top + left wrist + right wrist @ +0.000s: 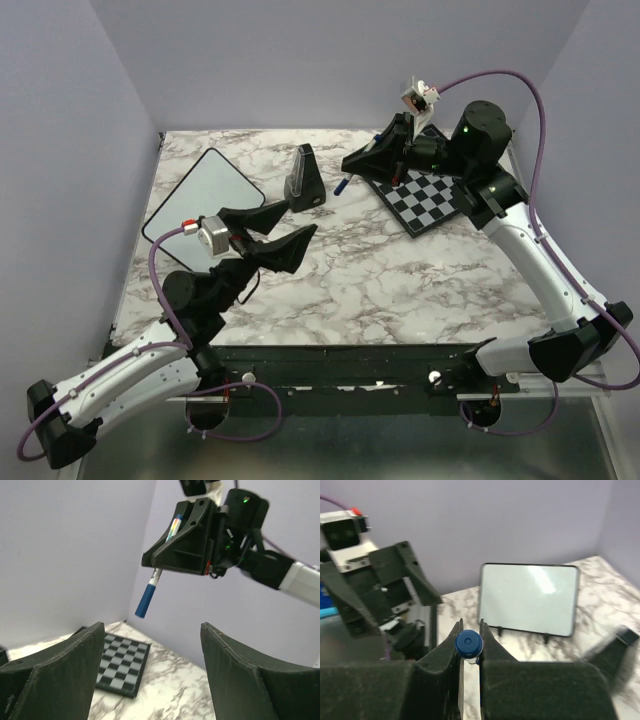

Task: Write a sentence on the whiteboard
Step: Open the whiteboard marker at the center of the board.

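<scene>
The right end effector (pixel 469 629) is clenched on a marker (pixel 468 643). Its two dark fingers press the barrel from both sides, and the round blue cap faces the wrist camera. From above, this end effector hangs over the far right part of the surface (pixel 400 290). The marker's blue end (pixel 342 185) slants down toward the middle, off the marble. Below the wrist lies a checkered chessboard (pixel 432 200), flat near the far right corner.

The left end effector (pixel 301 217) is released. Its fingers (pixel 60 672) are spread wide with nothing between them, and it hovers above the left half of the surface, pointing across at the other arm.

The whiteboard (pixel 205 190) sits close to the far left corner, alongside the left edge, well apart from the right end effector. In the right wrist view it is propped on small black feet (pixel 529 599), and its black-rimmed face is plain glossy white with a soft reflection. A dark wedge-shaped block (pixel 305 178) stands between the whiteboard and the chessboard near the far edge. I cannot tell what it is.
</scene>
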{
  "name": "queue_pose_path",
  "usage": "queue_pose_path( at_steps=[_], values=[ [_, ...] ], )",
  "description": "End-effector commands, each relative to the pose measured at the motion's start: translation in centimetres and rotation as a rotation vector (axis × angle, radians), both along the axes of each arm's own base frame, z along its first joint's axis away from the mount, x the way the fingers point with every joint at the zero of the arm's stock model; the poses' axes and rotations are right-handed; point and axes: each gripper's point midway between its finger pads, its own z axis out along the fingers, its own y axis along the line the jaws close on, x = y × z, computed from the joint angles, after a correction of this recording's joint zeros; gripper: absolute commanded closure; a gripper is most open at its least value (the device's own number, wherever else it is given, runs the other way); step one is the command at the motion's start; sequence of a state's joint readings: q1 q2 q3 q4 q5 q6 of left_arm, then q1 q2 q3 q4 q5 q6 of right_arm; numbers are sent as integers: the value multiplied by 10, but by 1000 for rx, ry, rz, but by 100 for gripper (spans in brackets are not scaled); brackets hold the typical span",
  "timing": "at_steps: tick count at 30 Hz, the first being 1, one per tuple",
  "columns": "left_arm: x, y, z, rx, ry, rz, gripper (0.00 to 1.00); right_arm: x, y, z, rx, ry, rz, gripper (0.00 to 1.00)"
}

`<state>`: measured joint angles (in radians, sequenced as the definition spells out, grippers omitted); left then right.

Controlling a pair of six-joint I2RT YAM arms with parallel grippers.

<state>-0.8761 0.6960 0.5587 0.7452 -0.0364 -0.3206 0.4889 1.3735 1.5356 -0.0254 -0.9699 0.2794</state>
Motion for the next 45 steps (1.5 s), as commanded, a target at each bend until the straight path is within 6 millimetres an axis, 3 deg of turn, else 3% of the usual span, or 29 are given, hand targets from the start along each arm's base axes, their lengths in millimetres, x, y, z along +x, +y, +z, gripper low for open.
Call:
queue_pose_path(
  at_steps=[1,7,11,13,17,18,20,21,25,28,30,33,34,36,37,41,45],
  values=[
    [21,25,-59,219,183,175,16,45,-18,-19,-83,-143,-269,99],
    [28,71,-90,245,338,363,9,97,-56,-54,-151,-277,-623,99],
    [31,87,-104,247,401,432,9,122,-91,-57,-127,-304,-877,99],
    [33,91,-112,269,428,455,9,127,-103,-45,-80,-324,-960,99],
    [36,92,-121,311,475,479,8,119,-99,-22,-14,-270,-933,99],
    [37,93,-121,317,484,487,8,117,-97,-3,3,-267,-919,99],
    [38,94,-120,335,498,491,8,111,-90,17,30,-256,-875,99],
    [39,94,-119,338,503,490,8,108,-88,38,49,-272,-858,99],
    [39,94,-115,333,515,487,8,106,-85,72,78,-301,-834,99],
    [38,96,-115,318,520,485,8,104,-82,75,83,-307,-820,99],
    [36,97,-113,309,513,480,8,103,-76,62,60,-296,-782,99],
    [30,86,-105,322,452,407,8,79,-51,38,5,-332,-574,99],
    [22,69,-97,332,393,307,8,58,-36,24,-21,-325,-424,99],
    [14,54,-90,383,302,230,8,40,-27,6,-49,-308,-301,99],
    [2,37,-82,407,225,125,8,23,-20,-1,-49,-301,-197,100],
    [-13,14,-70,488,53,10,8,3,-16,-16,-53,-280,-77,100],
    [-14,-1,-63,539,-32,-33,8,-16,-13,-31,-65,-264,39,100]
  ],
)
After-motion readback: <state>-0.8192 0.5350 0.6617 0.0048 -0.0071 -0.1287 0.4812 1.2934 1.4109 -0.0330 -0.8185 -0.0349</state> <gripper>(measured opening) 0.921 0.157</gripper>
